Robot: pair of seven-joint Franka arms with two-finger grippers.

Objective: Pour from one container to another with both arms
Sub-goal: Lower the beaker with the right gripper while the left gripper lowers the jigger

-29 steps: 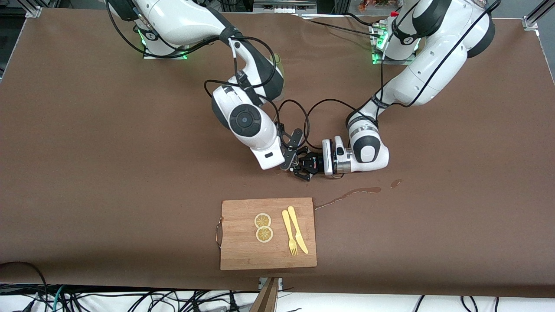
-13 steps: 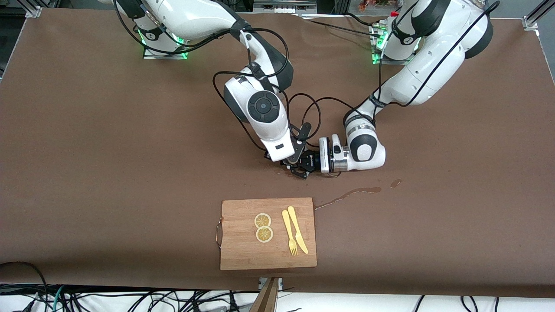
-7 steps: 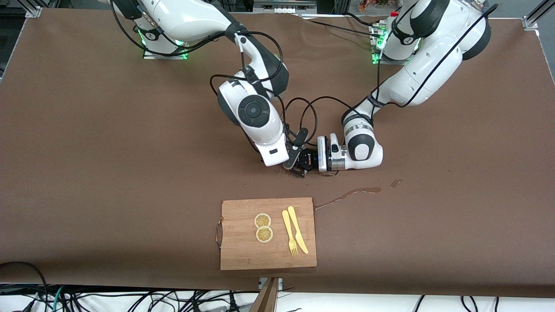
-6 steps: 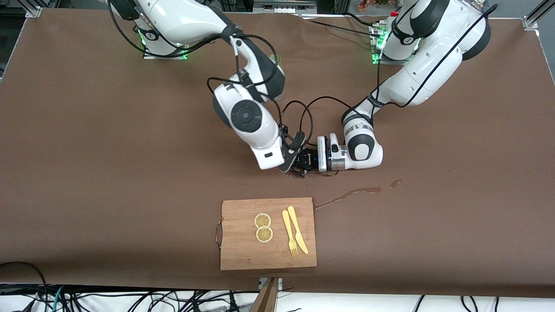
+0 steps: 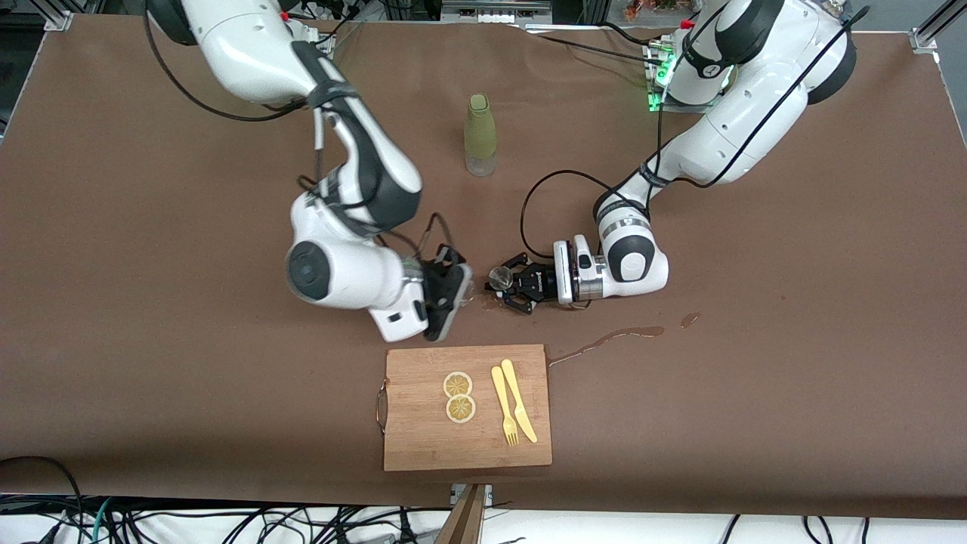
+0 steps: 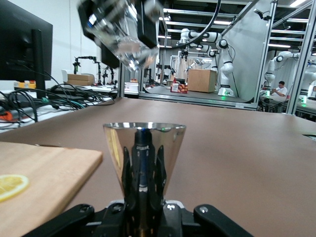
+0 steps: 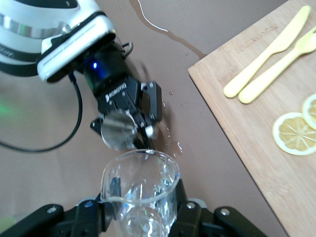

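Both arms sit mid-table: right gripper (image 7: 143,217) clamped on a clear glass beaker (image 7: 140,190), left gripper (image 6: 143,197) pinching a shiny metal cone cup (image 6: 143,148), wet streak (image 5: 604,340) on brown tabletop (image 5: 755,378).

Brown table (image 5: 151,227), darker wet streak (image 5: 604,340); pale wooden cutting board (image 5: 423,446) carrying two yellow lemon slices (image 5: 458,397), a yellow fork (image 5: 503,405) and knife (image 5: 519,389); olive-green bottle (image 5: 480,134); clear glass (image 7: 140,192); shiny silver cup (image 6: 144,153); white arms, black joints
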